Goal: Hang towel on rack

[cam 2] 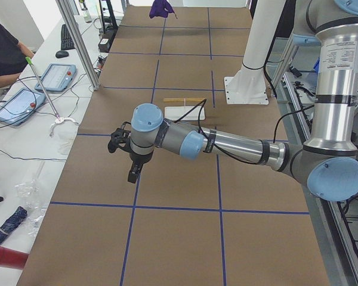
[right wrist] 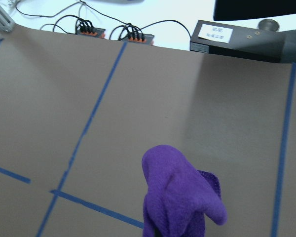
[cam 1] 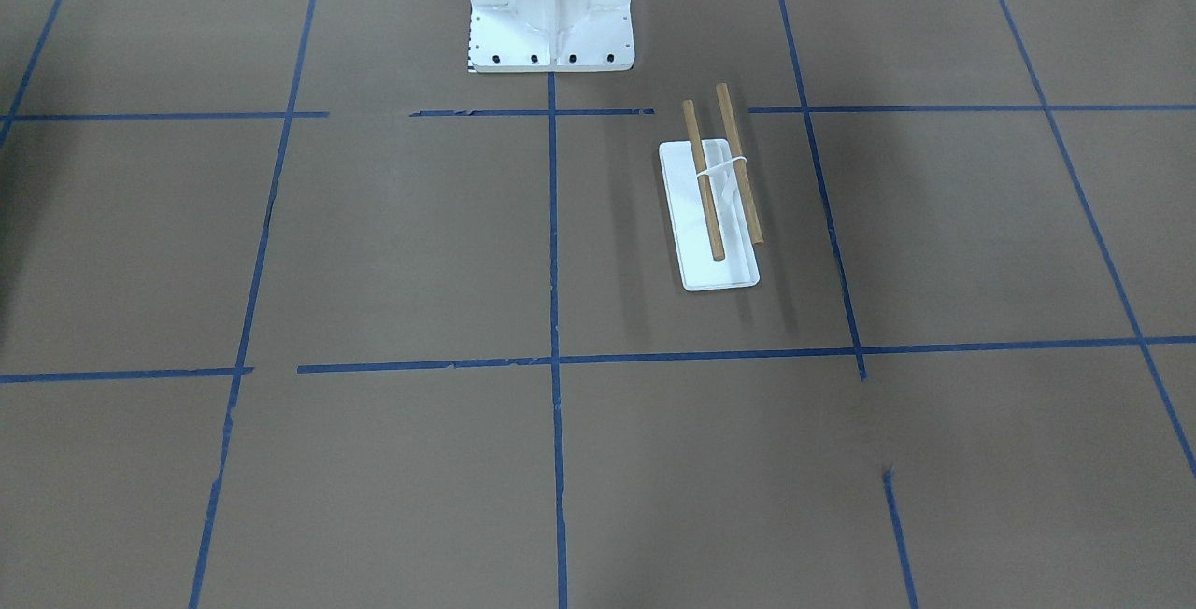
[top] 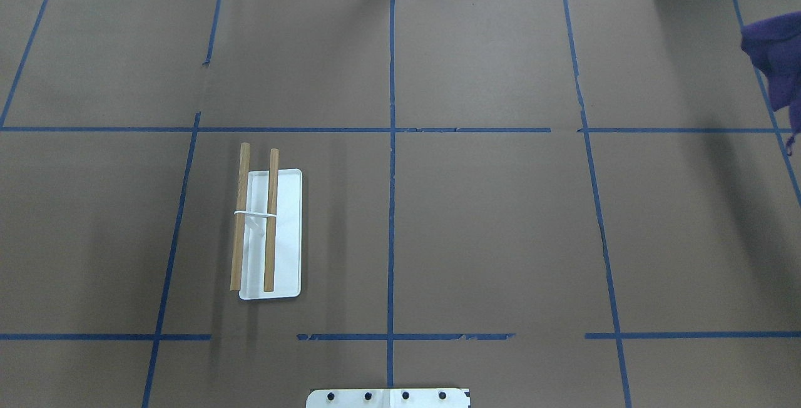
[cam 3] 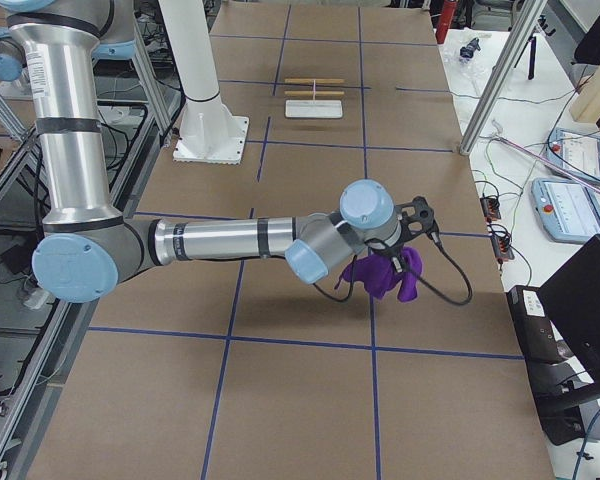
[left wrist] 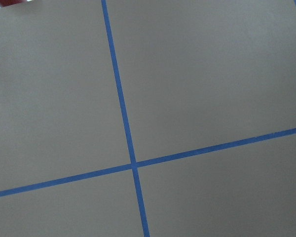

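Note:
The rack (top: pixel 269 233) stands on the table left of centre, a white base with two parallel wooden dowels; it also shows in the front view (cam 1: pixel 710 207). The purple towel (cam 3: pixel 385 275) hangs bunched under my right gripper (cam 3: pixel 392 260), above the table at the far right. It also shows in the overhead view (top: pixel 776 64) and fills the bottom of the right wrist view (right wrist: pixel 180 197), where it hides the fingers. That gripper is shut on the towel. My left gripper (cam 2: pixel 133 174) hovers over bare table far left of the rack; it is empty, but I cannot tell whether it is open or shut.
The robot's white pedestal (cam 1: pixel 551 2) stands at the robot's edge of the table. Blue tape lines (left wrist: pixel 123 113) divide the brown table cover. Cables and a black box (right wrist: pixel 237 37) lie past the far edge.

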Available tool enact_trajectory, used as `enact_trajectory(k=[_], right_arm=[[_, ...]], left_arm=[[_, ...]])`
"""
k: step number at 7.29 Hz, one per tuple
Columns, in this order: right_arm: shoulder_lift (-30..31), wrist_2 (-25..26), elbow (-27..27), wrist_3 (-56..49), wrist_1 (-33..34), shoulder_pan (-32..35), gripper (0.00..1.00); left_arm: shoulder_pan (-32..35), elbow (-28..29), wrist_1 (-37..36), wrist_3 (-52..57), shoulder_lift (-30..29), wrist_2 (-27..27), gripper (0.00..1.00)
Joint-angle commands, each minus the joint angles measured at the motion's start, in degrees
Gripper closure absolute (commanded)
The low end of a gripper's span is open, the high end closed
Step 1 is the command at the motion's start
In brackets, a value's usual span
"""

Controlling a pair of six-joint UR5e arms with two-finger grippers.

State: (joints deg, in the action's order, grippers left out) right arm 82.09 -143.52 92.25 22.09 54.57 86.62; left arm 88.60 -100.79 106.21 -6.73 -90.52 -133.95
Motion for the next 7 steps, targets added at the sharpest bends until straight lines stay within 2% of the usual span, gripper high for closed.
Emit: enact_trajectory(k=[1, 2, 4, 5, 6, 7], right_arm=[[-8.6, 0.7, 2.3, 14.1, -0.2, -7.0, 1.0], [-12.5, 2.2, 2.0, 16.4, -0.1, -11.0, 1.0], [-19.5, 5.7, 2.5, 19.4, -0.3, -17.8, 1.0], [-20.4, 10.1, 5.9, 21.2, -0.3, -21.6, 1.0], [-20.4, 17.2, 10.5, 25.0, -0.3, -27.7, 1.0], [-20.4, 25.2, 13.8, 28.2, -0.3, -33.6, 1.0]], left_arm=[[-4.5, 0.3, 10.8, -7.7, -1.0, 0.0, 0.0], [-6.1, 1.1, 14.9, -14.6, -3.0, 0.0, 0.0], [-15.9, 2.1, 23.3, -38.1, -9.6, 0.1, 0.0], [-20.4, 2.9, 26.1, -48.6, -13.7, 0.5, 0.0], [-25.3, 2.9, 26.4, -57.4, -18.2, 3.9, 0.0], [-29.8, 3.7, 26.4, -64.5, -22.2, 4.5, 0.0]])
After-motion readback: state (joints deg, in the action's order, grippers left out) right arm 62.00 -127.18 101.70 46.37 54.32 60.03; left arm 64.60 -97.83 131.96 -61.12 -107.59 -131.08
